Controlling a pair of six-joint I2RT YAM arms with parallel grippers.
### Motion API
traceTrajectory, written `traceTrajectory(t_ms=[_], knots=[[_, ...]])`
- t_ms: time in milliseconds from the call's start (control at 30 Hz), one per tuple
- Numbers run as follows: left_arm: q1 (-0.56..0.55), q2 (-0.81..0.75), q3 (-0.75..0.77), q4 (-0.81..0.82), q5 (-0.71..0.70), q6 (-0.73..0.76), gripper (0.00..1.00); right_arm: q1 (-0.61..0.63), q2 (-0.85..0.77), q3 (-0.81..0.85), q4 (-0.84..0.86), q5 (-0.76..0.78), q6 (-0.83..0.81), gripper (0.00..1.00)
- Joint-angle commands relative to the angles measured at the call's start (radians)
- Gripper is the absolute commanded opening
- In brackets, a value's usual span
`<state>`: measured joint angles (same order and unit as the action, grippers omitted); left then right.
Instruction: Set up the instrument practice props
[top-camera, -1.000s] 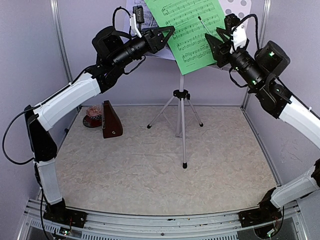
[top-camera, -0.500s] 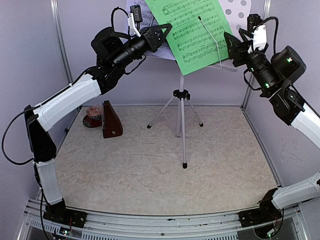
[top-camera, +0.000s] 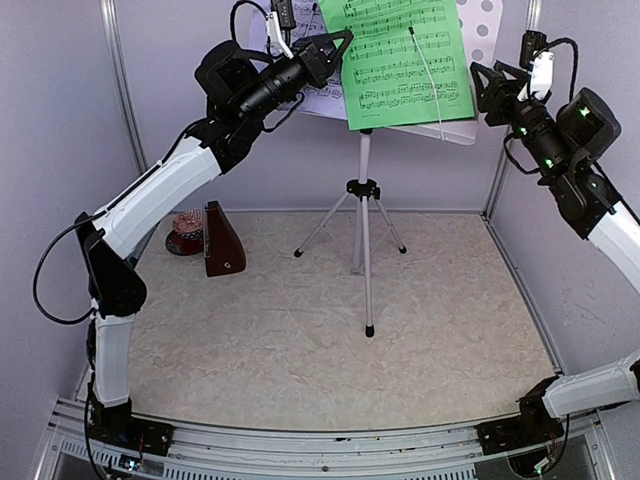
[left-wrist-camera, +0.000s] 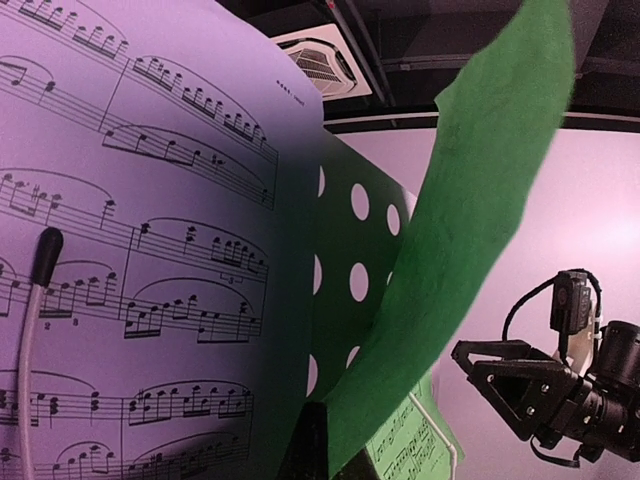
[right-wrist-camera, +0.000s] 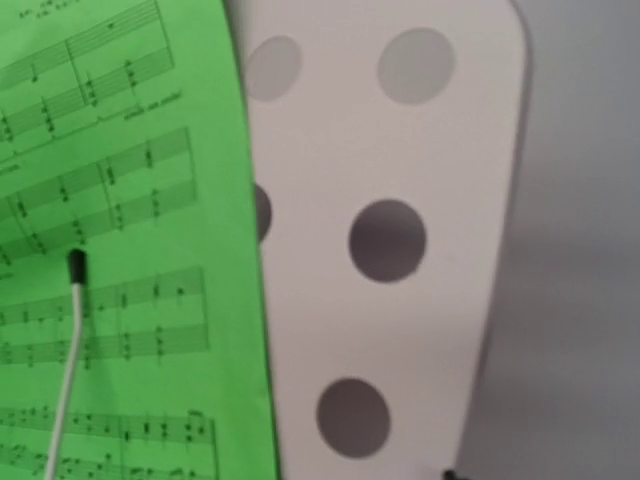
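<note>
The silver tripod music stand (top-camera: 364, 240) stands mid-table, its perforated grey desk (top-camera: 480, 18) at the top of the view. The green music sheet (top-camera: 400, 60) lies upright on the desk under a white wire arm (top-camera: 425, 70). My left gripper (top-camera: 340, 50) is shut on the green sheet's left edge; in the left wrist view the sheet (left-wrist-camera: 480, 200) curls away from the desk (left-wrist-camera: 345, 250) between my fingers (left-wrist-camera: 355, 455). The pale lavender sheet (left-wrist-camera: 130, 200) lies left of it. My right gripper (top-camera: 480, 88) is open, just right of the desk (right-wrist-camera: 400, 130). The brown metronome (top-camera: 222, 240) stands at the left.
A small reddish round object (top-camera: 186, 225) sits behind the metronome by the left wall. Grey walls close in the back and both sides. A second wire arm (left-wrist-camera: 35, 300) lies over the lavender sheet. The tripod's legs spread across the middle of the table.
The green sheet has turned from tilted to upright and moved up, with my left gripper rising at its left edge. My right gripper has drawn back to the right, off the sheet.
</note>
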<state>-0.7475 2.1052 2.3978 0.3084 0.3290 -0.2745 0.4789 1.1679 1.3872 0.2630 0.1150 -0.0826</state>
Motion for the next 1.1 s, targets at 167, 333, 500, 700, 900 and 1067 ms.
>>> traceTrajectory(t_ms=[167, 333, 500, 700, 900, 1067], knots=[[0.001, 0.088, 0.093, 0.026, 0.088, 0.020, 0.00, -0.019, 0.029, 0.049, -0.028, -0.106, 0.049, 0.57], [-0.012, 0.102, 0.108, 0.038, 0.095, 0.048, 0.00, -0.018, 0.047, 0.061, -0.036, -0.114, 0.053, 0.56], [-0.018, 0.098, 0.108, 0.036, 0.085, 0.069, 0.00, -0.020, 0.034, 0.057, -0.030, -0.112, 0.054, 0.48], [-0.016, 0.095, 0.099, 0.025, 0.077, 0.079, 0.00, -0.020, 0.029, 0.051, -0.017, -0.114, 0.057, 0.33], [-0.016, 0.026, -0.015, 0.051, 0.041, 0.072, 0.12, -0.019, 0.015, 0.003, 0.027, -0.097, 0.065, 0.00], [-0.027, -0.073, -0.200, 0.113, 0.020, 0.062, 0.32, -0.020, 0.012, -0.023, 0.041, -0.107, 0.078, 0.00]])
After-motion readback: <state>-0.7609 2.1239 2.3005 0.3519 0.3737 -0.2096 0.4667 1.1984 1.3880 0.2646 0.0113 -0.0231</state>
